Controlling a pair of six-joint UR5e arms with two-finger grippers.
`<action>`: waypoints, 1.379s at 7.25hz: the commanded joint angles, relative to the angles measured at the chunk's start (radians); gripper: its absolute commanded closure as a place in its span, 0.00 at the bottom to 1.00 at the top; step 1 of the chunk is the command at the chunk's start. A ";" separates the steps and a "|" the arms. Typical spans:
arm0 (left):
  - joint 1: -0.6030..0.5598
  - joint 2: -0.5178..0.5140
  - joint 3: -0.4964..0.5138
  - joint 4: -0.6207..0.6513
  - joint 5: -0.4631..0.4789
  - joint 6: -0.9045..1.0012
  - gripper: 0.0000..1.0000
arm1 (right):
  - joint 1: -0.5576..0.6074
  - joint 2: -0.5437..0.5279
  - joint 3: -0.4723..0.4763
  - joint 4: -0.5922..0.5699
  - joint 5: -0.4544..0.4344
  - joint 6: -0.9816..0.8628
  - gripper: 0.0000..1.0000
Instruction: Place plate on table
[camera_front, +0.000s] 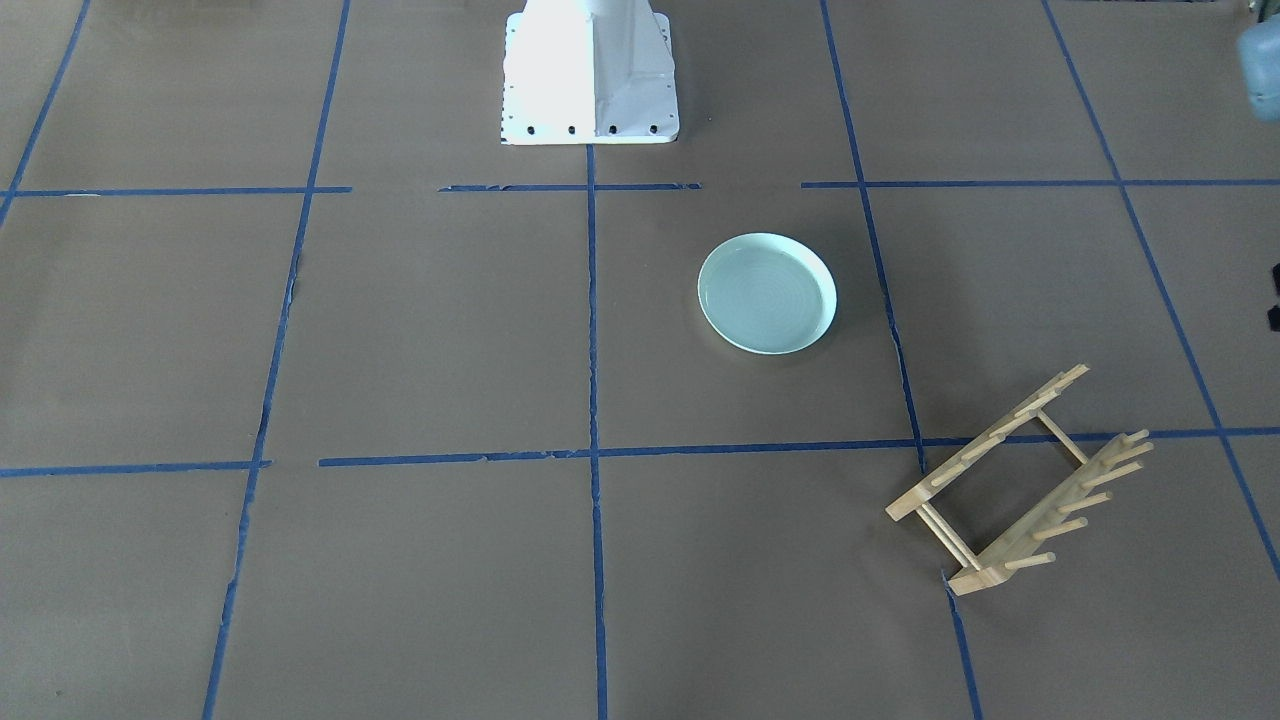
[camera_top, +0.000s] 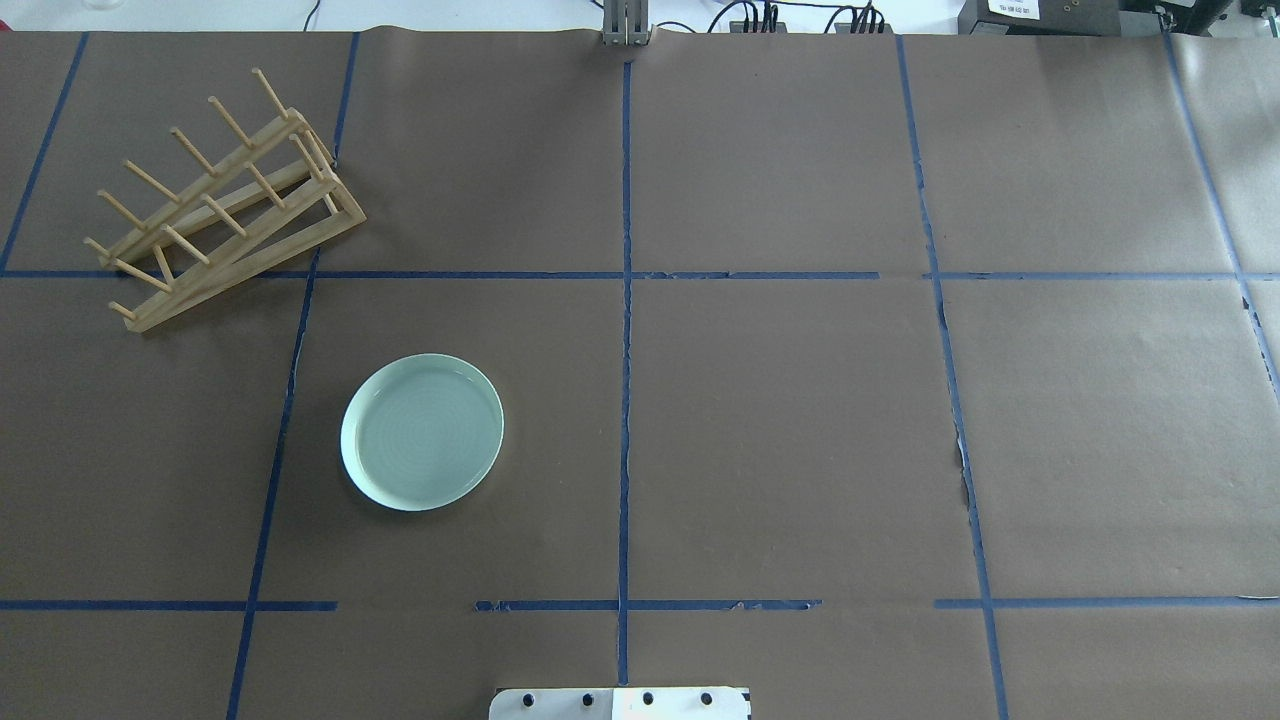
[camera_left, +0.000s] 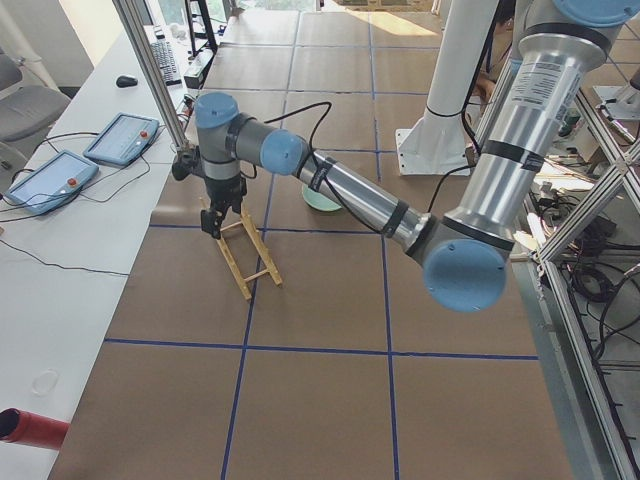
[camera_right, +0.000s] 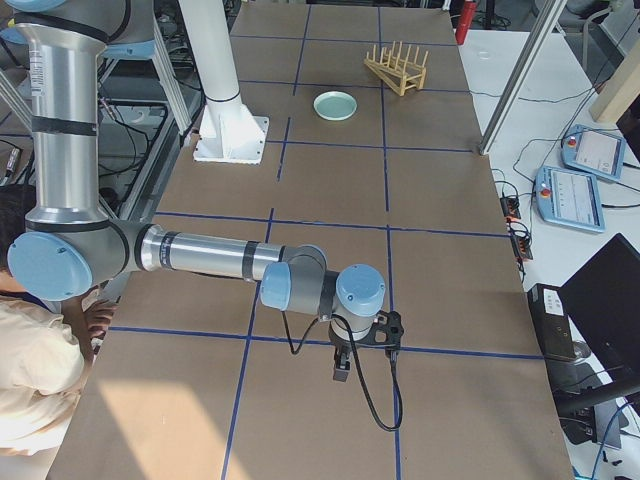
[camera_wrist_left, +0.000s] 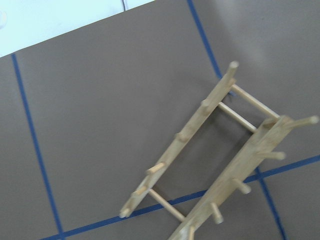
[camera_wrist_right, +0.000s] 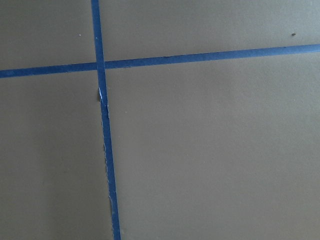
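The plate (camera_top: 422, 432) lies flat and rim up on the desk (camera_top: 800, 420), inside one taped rectangle on the robot's left of the centre line of blue tape (camera_top: 626, 400), a little out from the white robot base (camera_top: 620, 703). Nothing touches it. The wooden rack (camera_top: 225, 215) stands well apart from the plate, farther out and farther left, over a crossing of tape lines. Seen from the left end, the left jaws hang over the rack's top, pointing down; they are wide open. Seen from the right end, the right jaws hang low over bare desk near a tape line, far from the plate; their state cannot be told
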 joint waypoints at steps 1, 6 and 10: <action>-0.109 0.195 0.066 -0.023 -0.050 0.107 0.00 | 0.000 0.000 0.000 0.000 0.000 0.000 0.00; -0.186 0.205 0.122 -0.020 -0.045 0.105 0.00 | 0.000 0.000 0.000 0.000 0.000 0.000 0.00; -0.184 0.200 0.097 -0.019 -0.045 0.107 0.00 | 0.000 0.000 0.000 0.000 0.000 0.000 0.00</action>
